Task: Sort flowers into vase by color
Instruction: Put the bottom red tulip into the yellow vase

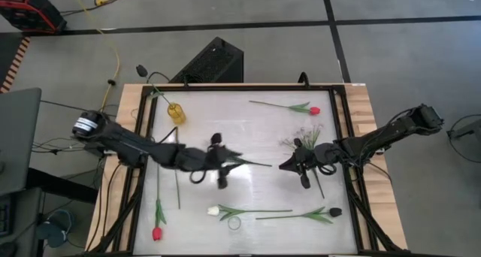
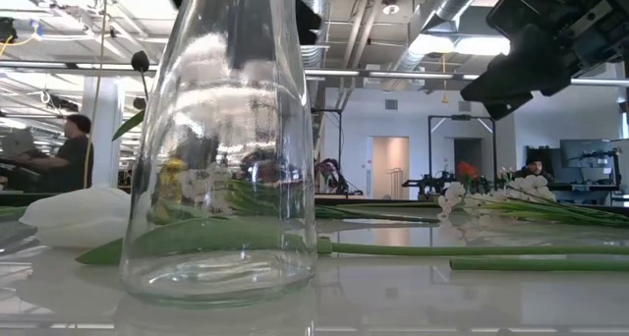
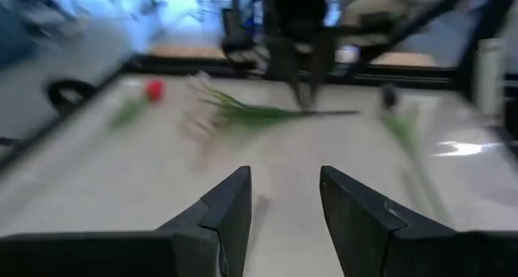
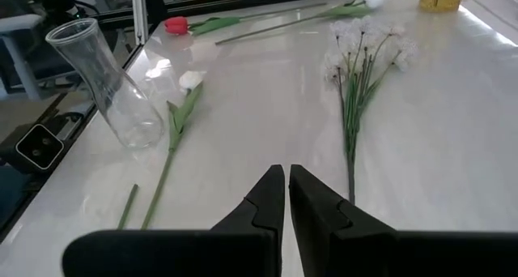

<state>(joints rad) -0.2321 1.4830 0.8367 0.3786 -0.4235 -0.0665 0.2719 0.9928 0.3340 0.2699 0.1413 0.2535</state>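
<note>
My left gripper (image 3: 285, 173) is open over the table's middle (image 1: 229, 163), with nothing between its fingers. A white-blossom sprig (image 1: 216, 139) lies flat beside it, its stem running right. My right gripper (image 4: 286, 170) is shut and empty, right of centre (image 1: 284, 166), next to another white-blossom sprig (image 4: 364, 50) lying flat (image 1: 308, 137). A white tulip (image 1: 214, 210), a dark tulip (image 1: 334, 211) and two red tulips (image 1: 157, 233) (image 1: 314, 110) lie on the table. The clear vase (image 4: 105, 83) stands near the white tulip (image 2: 221, 140). A yellow vase (image 1: 176, 113) holds another dark tulip (image 1: 140, 71).
A black frame (image 1: 342, 129) runs around the white table top. A second white tulip (image 1: 177, 189) lies under my left arm. The clear vase fills the low view's left half, and people sit in the room behind (image 2: 69, 154).
</note>
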